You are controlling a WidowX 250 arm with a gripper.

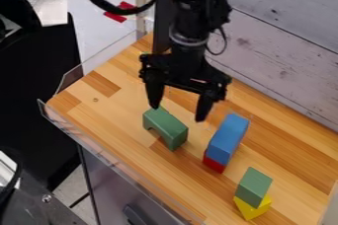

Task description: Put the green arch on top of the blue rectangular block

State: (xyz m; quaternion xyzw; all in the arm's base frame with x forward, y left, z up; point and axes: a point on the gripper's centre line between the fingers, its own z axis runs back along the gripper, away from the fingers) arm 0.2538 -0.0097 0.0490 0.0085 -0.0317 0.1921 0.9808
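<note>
And here's the green arch (165, 126), standing on its two feet on the wooden worktop (99, 113), just left of mid-view, its opening facing about seven o'clock. Feet down, flat top up: that looks the right way round for setting onto another block, no flipping wanted.

Just off its one o'clock side hangs the gripper (178, 113), fingers spread wide, nothing between them. One tip is by the arch's far end, the other out toward the blue block. The step in hand looks to be lining up for the grasp; the lift and the stacking are all to come.

Out at about three to four o'clock from the arch, there's the target: the blue rectangular block (228, 135), propped on a red block (214, 165). It runs from one toward seven, the arch from eleven toward five, so a turn may be needed. Come down hard or off-centre and that raised blue could tip.

Farther, between four and five: a green block (254, 185) perched on a yellow block (252, 208). As for containers, the nearest thing is the worktop's clear edging, running past the arch's eight o'clock side, with every block inside it.
</note>
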